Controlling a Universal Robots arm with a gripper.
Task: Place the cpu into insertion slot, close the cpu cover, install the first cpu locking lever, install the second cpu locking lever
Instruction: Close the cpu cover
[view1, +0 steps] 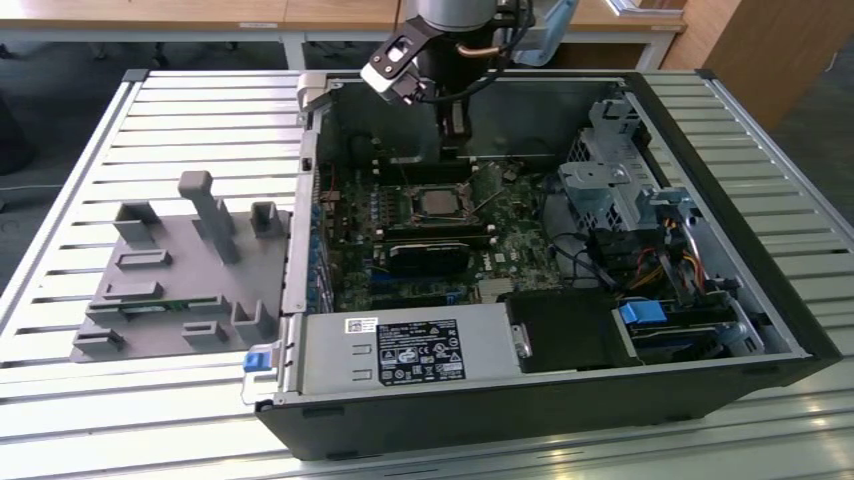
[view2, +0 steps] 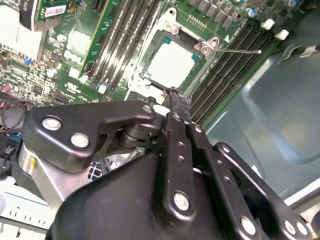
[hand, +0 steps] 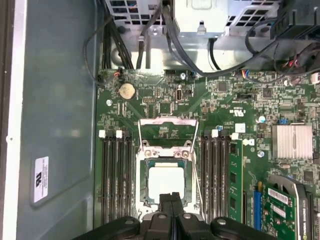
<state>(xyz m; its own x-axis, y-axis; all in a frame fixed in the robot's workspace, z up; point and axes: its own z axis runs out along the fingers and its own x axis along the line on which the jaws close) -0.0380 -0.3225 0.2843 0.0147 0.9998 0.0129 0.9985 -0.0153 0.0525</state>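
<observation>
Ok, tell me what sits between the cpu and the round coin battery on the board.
The cpu cover, its silvery frame open, lies between the cpu and the coin battery, as the first wrist view shows.

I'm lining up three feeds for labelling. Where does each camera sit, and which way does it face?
Exterior view: off the arm, above, looking down into the open computer case; arm and gripper show.
First wrist view: on the arm, facing the motherboard squarely; the gripper shows.
Second wrist view: on the arm, looking slantwise along the gripper's linkage.
Shared: the cpu appears in both wrist views.
</observation>
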